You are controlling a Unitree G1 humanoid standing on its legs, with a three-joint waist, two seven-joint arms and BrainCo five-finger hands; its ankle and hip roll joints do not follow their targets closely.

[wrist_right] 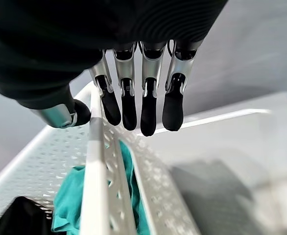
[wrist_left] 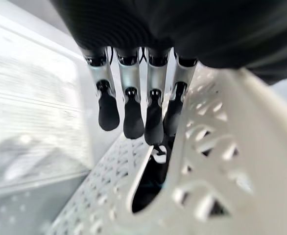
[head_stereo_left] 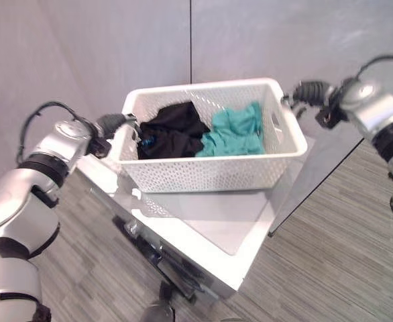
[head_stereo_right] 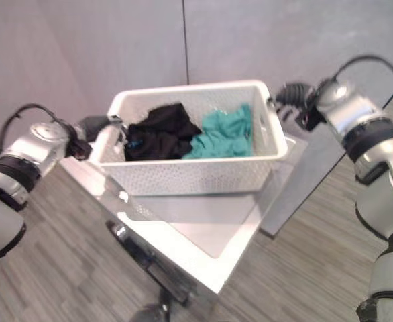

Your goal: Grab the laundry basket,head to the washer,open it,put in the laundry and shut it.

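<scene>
Fingers (wrist_right: 148,115) of right hand (head_stereo_right: 287,94) hang straight over basket (head_stereo_left: 210,171) rim, gripping it. Left hand (head_stereo_left: 119,124) same at opp. end. Black (head_stereo_left: 173,131) & teal clothes (head_stereo_left: 233,134) inside.

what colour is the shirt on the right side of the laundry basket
Teal, lying beside black clothes; clearest in the left eye view.

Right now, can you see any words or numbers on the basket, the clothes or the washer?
None can be read. The white laundry basket is plain. The black garment has a small blue mark, too small to read. The teal garment and the washer bear no legible print.
</scene>
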